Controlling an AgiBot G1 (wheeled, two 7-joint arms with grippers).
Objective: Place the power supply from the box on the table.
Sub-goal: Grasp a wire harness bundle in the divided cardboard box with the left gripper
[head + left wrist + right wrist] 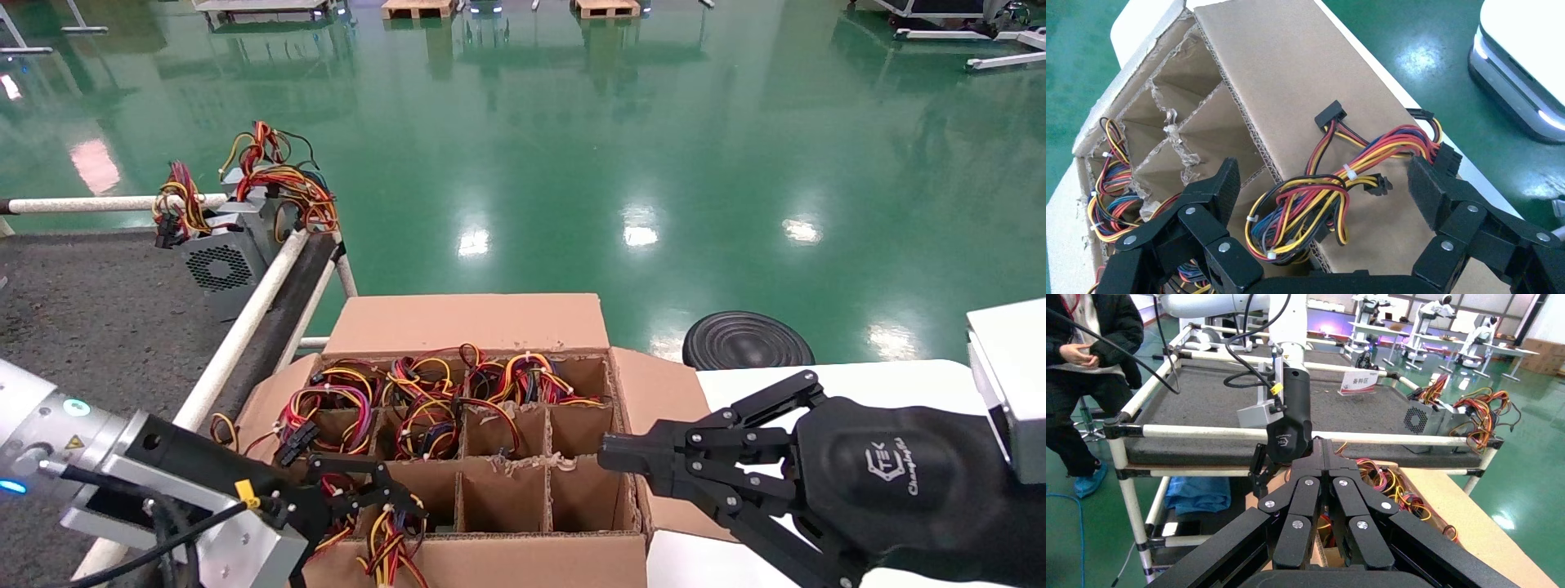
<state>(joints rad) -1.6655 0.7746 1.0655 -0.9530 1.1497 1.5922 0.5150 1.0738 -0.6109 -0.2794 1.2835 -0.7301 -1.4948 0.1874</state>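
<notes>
The box (458, 322) is a brown carton with a grid of cardboard dividers, standing below me beside the table (82, 310). My left gripper (368, 488) hovers open over the near-left cell. Its fingers (1214, 187) straddle a red, yellow and black wire bundle (1315, 196) that spills over the carton's front wall (1291, 73). The power supply's metal body is hidden down in the cell; only these wires (391, 543) show. My right gripper (609, 451) is shut on nothing, its tip at the box's right wall; in its own view it (1320, 444) points toward the left arm.
Two grey fan-grille units (219, 263) with wire tangles stand on the table's far corner by a white tube rail (245, 318). The back cells hold more wires (441, 392); the near-right cells (502, 494) are bare. A white surface (817, 376) lies to the right. A person (1083, 355) sits beyond the table.
</notes>
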